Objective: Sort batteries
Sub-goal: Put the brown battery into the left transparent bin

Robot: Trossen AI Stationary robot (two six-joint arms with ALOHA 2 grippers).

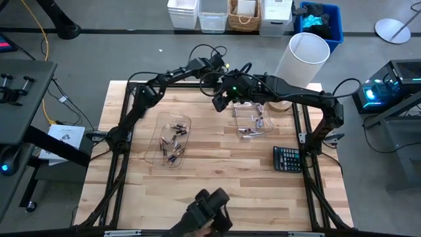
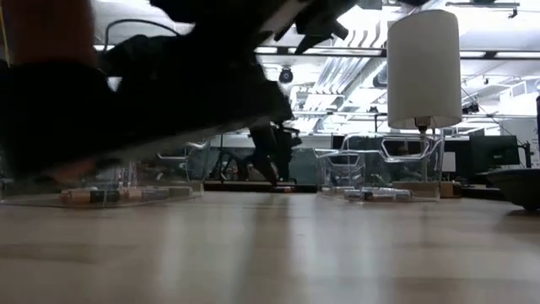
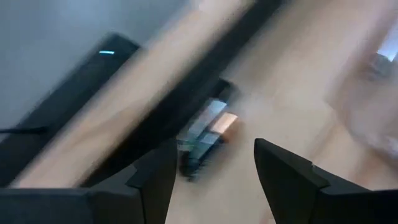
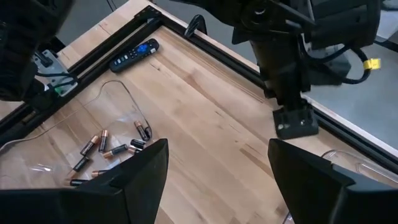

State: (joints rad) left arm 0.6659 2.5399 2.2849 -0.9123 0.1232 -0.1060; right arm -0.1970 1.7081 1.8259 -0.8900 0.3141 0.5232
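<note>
Several dark batteries with copper ends [image 1: 172,141] lie in a clear tray [image 1: 160,125] left of the table's middle; they also show in the right wrist view [image 4: 109,150]. Silvery batteries [image 1: 253,126] lie in a second clear tray [image 1: 263,108] to its right. My right gripper [image 1: 220,102] hangs open and empty [image 4: 217,180] above the bare wood between the trays, toward the far side. My left gripper [image 1: 220,64] is open and empty [image 3: 214,180] over the far edge. Below it lies a blurred dark thing with a copper end [image 3: 208,134]; what it is, I cannot tell.
A dark calculator [image 1: 287,158] lies at the right. A slim black-and-blue remote [image 4: 134,55] lies by the table's corner rail. A white cylinder [image 1: 302,58] stands at the far right corner. Bins stand on the floor beyond. Bare wood fills the near half.
</note>
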